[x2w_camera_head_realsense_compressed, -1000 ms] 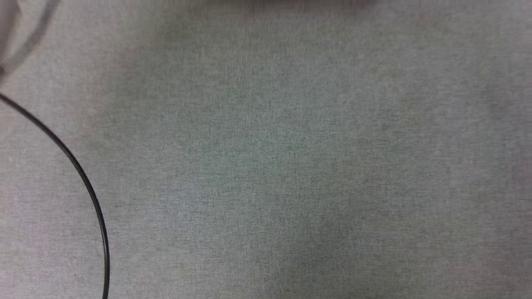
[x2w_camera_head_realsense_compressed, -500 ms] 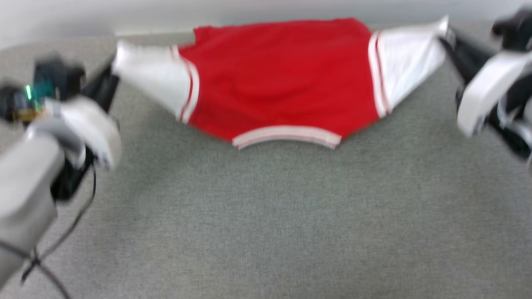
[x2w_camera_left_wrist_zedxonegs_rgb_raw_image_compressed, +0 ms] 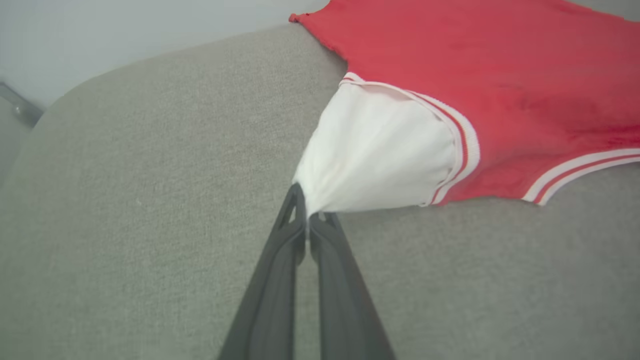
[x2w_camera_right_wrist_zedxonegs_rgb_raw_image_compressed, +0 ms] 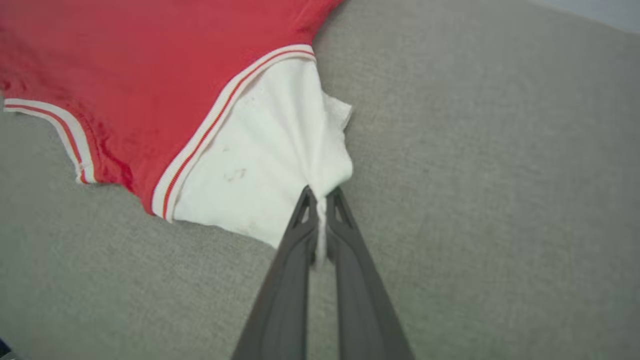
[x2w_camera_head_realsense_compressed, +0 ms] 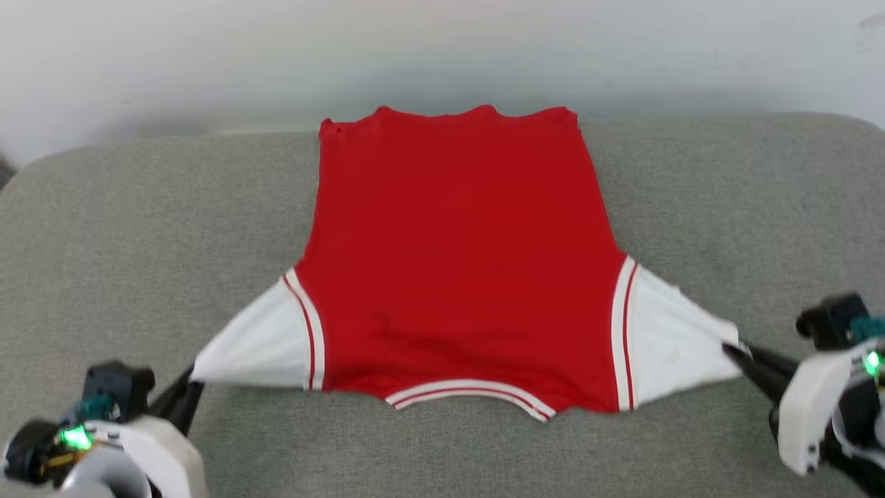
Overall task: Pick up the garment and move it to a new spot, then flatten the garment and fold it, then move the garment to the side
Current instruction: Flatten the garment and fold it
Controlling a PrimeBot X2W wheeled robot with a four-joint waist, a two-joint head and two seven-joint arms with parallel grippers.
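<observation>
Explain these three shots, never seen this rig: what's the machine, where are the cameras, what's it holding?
It is a two-armed robot. Each arm ends in a tool with two long dark fingers. The wide picture comes from a camera on its head, looking down at a grey fabric surface. The other two come from cameras on its wrists, each looking along that arm's own fingers. On the surface lies a red jersey, plain side up, striped neckline nearest the robot. The left tool is shut on the tip of the white left sleeve. The right tool is shut on the right sleeve. Both sleeves are drawn outward, away from the body.
</observation>
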